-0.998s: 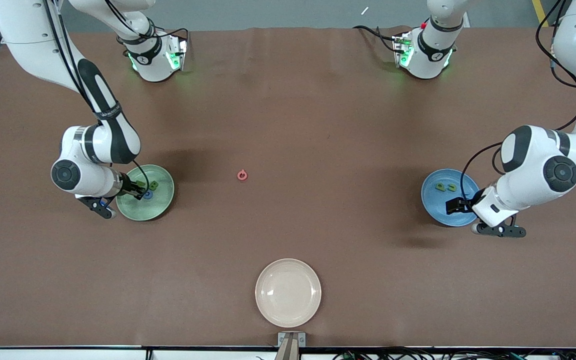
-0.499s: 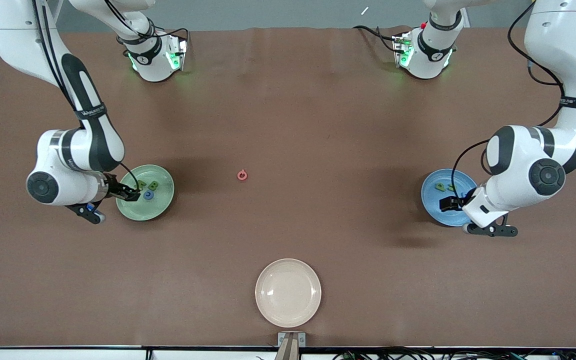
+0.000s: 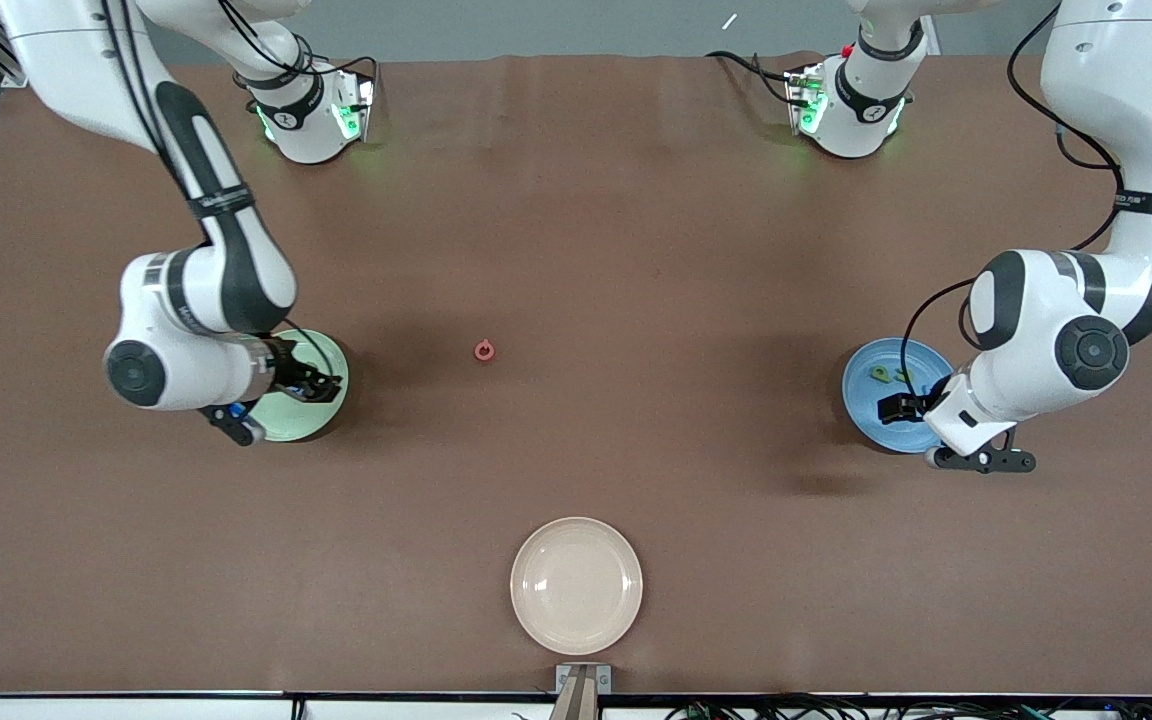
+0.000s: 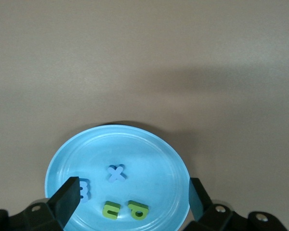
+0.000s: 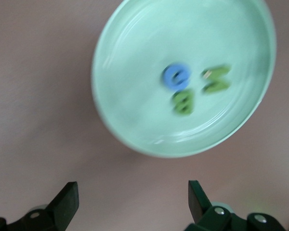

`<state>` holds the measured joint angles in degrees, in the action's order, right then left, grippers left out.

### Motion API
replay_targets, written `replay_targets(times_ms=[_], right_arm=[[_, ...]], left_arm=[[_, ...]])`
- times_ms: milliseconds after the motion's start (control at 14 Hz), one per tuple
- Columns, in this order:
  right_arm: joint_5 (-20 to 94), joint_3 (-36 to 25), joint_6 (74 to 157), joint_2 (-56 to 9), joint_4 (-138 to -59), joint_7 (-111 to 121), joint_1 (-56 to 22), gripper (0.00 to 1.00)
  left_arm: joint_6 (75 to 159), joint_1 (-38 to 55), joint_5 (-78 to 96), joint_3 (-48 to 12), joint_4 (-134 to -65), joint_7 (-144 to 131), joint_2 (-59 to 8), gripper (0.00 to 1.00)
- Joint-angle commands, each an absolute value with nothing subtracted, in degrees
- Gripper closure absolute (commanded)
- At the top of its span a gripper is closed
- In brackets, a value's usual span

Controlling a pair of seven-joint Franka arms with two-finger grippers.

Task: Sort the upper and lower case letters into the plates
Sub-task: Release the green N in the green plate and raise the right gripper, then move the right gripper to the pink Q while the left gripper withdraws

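Note:
A red letter point(image 3: 483, 350) lies alone on the brown table between the two plates. The mint green plate point(image 3: 288, 428) sits toward the right arm's end. In the right wrist view this plate point(image 5: 135, 72) holds a blue letter point(image 5: 177, 76) and two green letters point(image 5: 183, 102) point(image 5: 216, 79). My right gripper point(image 3: 321, 389) is open and empty over the plate's edge point(image 5: 132, 202). The sky blue plate point(image 3: 861, 395) sits toward the left arm's end. It point(image 4: 149, 159) holds two blue letters point(image 4: 116, 173) point(image 4: 83, 188) and two green ones point(image 4: 111, 210) point(image 4: 138, 210). My left gripper point(image 3: 888, 408) hangs open over it point(image 4: 133, 199).
A cream-beige plate point(image 3: 576, 585) with nothing in it lies near the table's front edge, nearer to the front camera than the red letter. Both robot bases point(image 3: 311, 110) point(image 3: 851, 105) stand at the table's back edge.
My right gripper drew back to the mint plate's outer edge, then swung toward the table's middle and now covers the plate's letters in the front view. My left arm shifted slightly, then held still.

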<state>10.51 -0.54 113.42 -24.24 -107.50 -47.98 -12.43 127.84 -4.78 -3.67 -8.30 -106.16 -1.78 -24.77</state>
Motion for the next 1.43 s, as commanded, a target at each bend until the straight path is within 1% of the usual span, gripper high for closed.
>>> replay_targets(times_ms=[0, 214, 428, 499, 570, 642, 784, 1070, 1212, 1355], right_arm=[[11.25, -0.88, 116.53, -22.68, -109.15, -59.02, -18.26, 0.0], [11.25, -0.88, 122.76, -20.84, -113.01, -71.42, -26.08, 0.0], [11.25, -0.88, 129.52, -21.44, -113.99, -81.45, -31.36, 0.0], [11.34, -0.79, 132.94, -23.1, -113.91, -83.48, -31.64, 0.0], [11.34, -0.7, 136.63, -26.16, -113.91, -83.84, -31.81, 0.0], [11.34, -0.7, 138.76, -27.84, -113.82, -84.2, -33.47, 0.0], [11.34, -0.7, 139.31, -29.26, -113.47, -85.08, -34.28, 0.0], [11.34, -0.7, 138.78, -29.36, -113.47, -85.17, -34.63, 0.0], [11.34, -0.7, 139.04, -29.53, -113.55, -85.25, -34.89, 0.0], [11.34, -0.7, 139.13, -29.71, -113.55, -85.25, -35.15, 0.0]], left_arm=[[125.25, -4.75, -2.64, -8.0, -106.96, -0.09, -21.11, 0.01], [122.26, -5.53, -2.64, -8.09, -106.88, 0.09, -18.2, 0.01], [121.11, -5.45, -2.55, -8.52, -105.74, -0.7, -17.93, 0.01], [121.11, -5.01, -2.46, -8.53, -105.73, -0.88, -17.41, 0.01], [121.03, -4.84, -2.37, -8.61, -105.73, -1.23, -16.71, 0.01], [121.03, -4.75, -1.15, -8.61, -105.65, -1.14, -16.35, 0.01], [121.03, -4.66, 2.63, -8.26, -105.73, -0.09, -15.38, 0.01], [120.76, -4.92, 2.64, -8.0, -106.17, 1.58, -13.89, 0.01], [118.75, -5.27, 2.64, -7.91, -106.08, 2.8, -12.14, 0.01], [115.41, -6.67, 2.46, -7.91, -106.08, 3.25, -8.72, 0.01]])
